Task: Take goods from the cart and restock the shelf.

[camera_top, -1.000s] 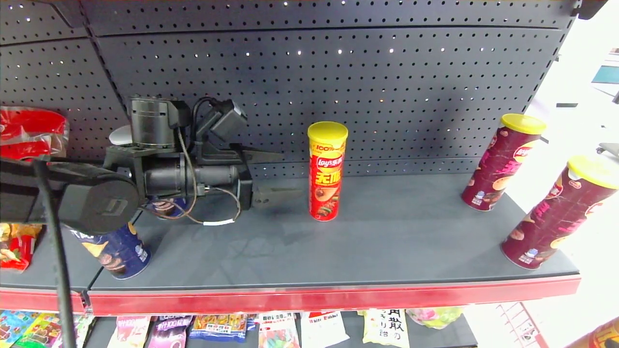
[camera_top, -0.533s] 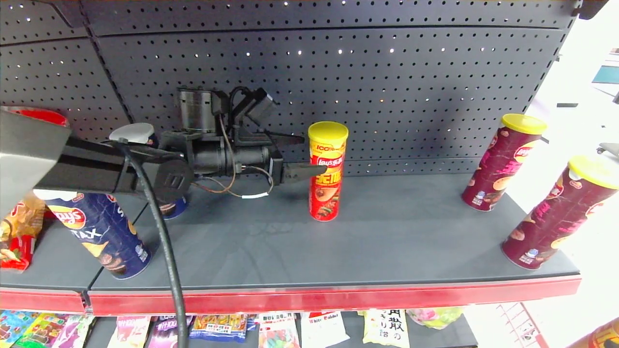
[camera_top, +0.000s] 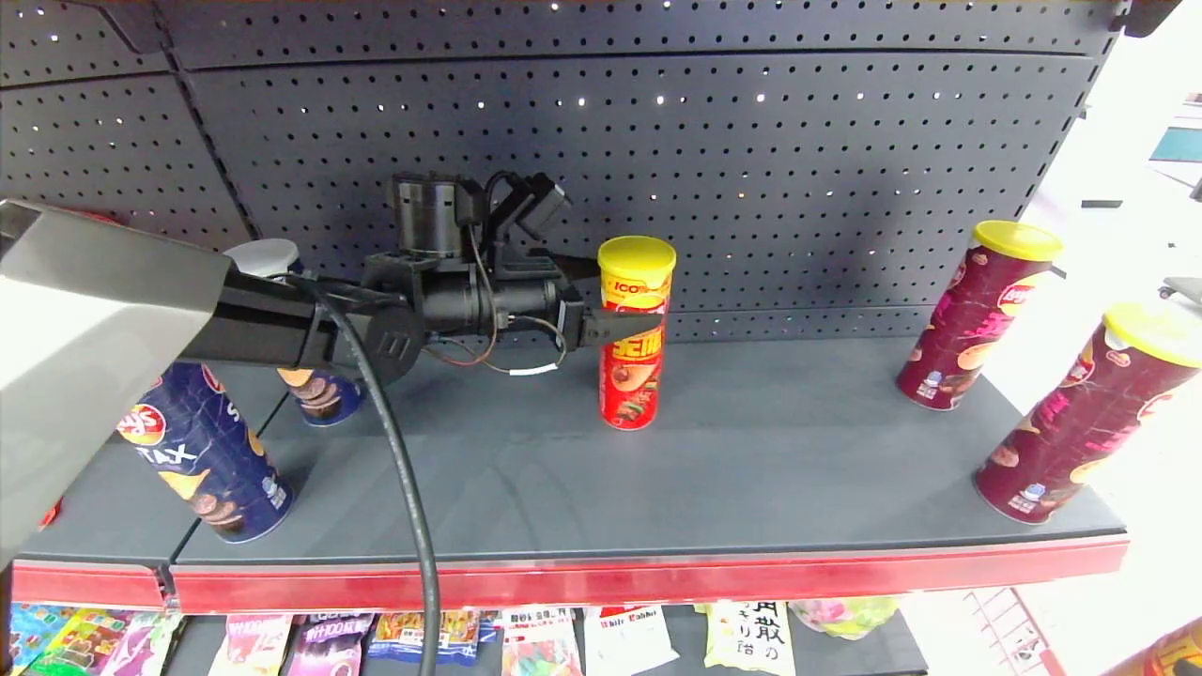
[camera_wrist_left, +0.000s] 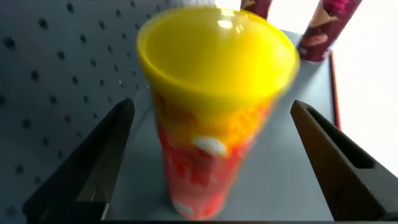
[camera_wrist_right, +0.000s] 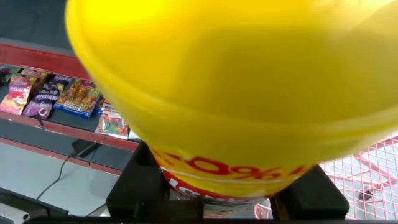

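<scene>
Centrally, on the dark grey shelf board (camera_top: 751, 469), a red cylindrical can with a yellow plastic lid (camera_top: 634, 333) stood upright just in front of the perforated back panel (camera_top: 751, 169). The left tool (camera_top: 622, 299) reached in from the robot's left at the height of the can's upper half. Its black fingers (camera_wrist_left: 99, 168) were spread wide, one on each side of the can, and the left wrist view showed a gap on both sides. The lid was on, so the contents were hidden.

On the same board, well apart to the robot's right, stood a maroon can with a yellow lid (camera_top: 972, 314) near the back panel and a second maroon can (camera_top: 1080, 418) near the front edge, both lidded. To the left stood a dark blue can (camera_top: 202, 446), its top hidden by the arm, and behind it a blue can with a white lid (camera_top: 315, 390).

The right tool (camera_wrist_right: 227, 193) held a second red can with a yellow lid (camera_wrist_right: 230, 81), fingers closed against its body below the lid. Behind it lay coloured snack packets (camera_wrist_right: 74, 96) on a lower shelf and a red wire mesh (camera_wrist_right: 367, 174).
</scene>
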Robot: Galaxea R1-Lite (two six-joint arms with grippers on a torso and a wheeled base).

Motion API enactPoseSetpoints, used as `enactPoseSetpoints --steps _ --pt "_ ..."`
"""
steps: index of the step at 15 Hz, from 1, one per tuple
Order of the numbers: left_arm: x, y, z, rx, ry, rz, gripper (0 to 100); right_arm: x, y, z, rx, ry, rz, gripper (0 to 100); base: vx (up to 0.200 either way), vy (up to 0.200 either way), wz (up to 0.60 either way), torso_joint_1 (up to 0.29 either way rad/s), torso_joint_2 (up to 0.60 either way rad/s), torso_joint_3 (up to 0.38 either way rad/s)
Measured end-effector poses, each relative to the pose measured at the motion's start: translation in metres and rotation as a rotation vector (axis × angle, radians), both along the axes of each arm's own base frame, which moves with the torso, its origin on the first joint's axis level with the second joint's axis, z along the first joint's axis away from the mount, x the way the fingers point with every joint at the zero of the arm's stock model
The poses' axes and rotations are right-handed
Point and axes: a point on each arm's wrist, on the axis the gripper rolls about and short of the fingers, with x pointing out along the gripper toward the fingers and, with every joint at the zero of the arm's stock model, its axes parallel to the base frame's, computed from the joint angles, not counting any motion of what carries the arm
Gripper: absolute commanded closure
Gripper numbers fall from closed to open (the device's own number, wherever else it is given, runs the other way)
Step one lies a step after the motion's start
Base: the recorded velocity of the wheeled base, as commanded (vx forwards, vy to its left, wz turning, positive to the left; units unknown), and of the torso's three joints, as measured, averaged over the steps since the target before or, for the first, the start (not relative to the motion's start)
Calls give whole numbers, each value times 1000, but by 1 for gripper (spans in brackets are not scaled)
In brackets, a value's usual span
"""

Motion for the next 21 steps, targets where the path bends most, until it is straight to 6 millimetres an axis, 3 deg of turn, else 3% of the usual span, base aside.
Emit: enactPoseSetpoints --steps 10,11,17,21 --pt "17 -30 -6 -33 7 -16 0 0 0 0 0 0 -1 100 0 0 0 0 0 0" --pt "17 -31 -8 -32 9 -18 100 0 0 0 1 0 -1 100 0 0 0 0 0 0" --pt "17 -32 -11 -32 16 -32 100 0 0 0 1 0 -2 100 0 0 0 0 0 0" --pt "-5 -21 -8 -19 65 -85 100 0 0 1 1 -6 -2 100 0 0 0 0 0 0"
